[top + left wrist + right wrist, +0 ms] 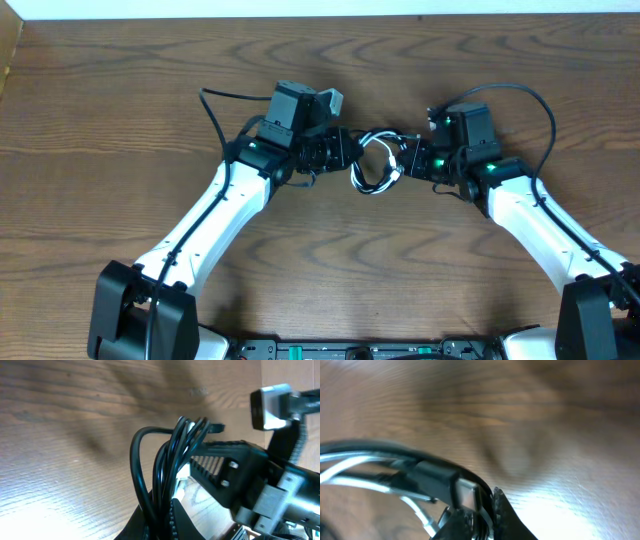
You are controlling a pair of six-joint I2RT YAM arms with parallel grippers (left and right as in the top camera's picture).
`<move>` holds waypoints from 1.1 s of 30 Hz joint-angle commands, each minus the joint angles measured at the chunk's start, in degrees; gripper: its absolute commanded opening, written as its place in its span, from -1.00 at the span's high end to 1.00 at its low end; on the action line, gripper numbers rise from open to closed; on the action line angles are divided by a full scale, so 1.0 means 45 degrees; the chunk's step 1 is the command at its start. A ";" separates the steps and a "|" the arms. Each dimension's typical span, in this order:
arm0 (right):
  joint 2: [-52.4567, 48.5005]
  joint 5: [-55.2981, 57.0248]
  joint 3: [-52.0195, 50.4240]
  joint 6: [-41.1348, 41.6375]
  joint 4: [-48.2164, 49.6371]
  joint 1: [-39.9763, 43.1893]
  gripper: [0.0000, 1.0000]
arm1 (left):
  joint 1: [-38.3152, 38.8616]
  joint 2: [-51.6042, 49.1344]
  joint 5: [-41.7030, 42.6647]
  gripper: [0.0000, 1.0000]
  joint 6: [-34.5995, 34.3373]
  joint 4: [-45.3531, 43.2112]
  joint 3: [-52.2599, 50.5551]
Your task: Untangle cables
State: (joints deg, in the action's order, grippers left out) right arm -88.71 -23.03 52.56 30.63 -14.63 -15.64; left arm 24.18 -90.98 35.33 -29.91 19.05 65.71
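Currently your cables (374, 166), black and white strands looped into one bundle, sit at the centre of the overhead frame between both grippers. Your left gripper (348, 158) has its fingers (175, 520) pinched tight on the black loops. Your right gripper (407, 160) is clamped on the bundle beside a black plug (437, 480), over the wooden table (120, 120).

The table (100, 100) is viewed straight down from overhead, from afar. Each wrist view is taken close and low over it; the cables (358, 172) are shared by all three.
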 commanded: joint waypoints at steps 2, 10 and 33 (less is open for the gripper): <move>-0.0126 -0.3803 0.0214 -0.1559 0.0840 0.0374 0.98 | -0.0350 0.0097 0.0374 0.85 0.0170 -0.0015 0.0282; -0.0126 -1.0511 0.0219 -0.1773 0.3541 0.1749 0.98 | -0.0850 0.0092 0.0301 0.85 0.0170 0.0267 0.0282; -0.0107 -0.3789 0.0223 -0.1326 -0.1428 0.2550 0.25 | -0.0874 0.0092 0.4755 0.85 0.2832 -0.1996 0.0282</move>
State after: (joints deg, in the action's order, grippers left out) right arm -89.36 -41.58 52.93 25.69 -20.88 -4.38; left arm 20.51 -90.98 56.45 -18.41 10.02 65.71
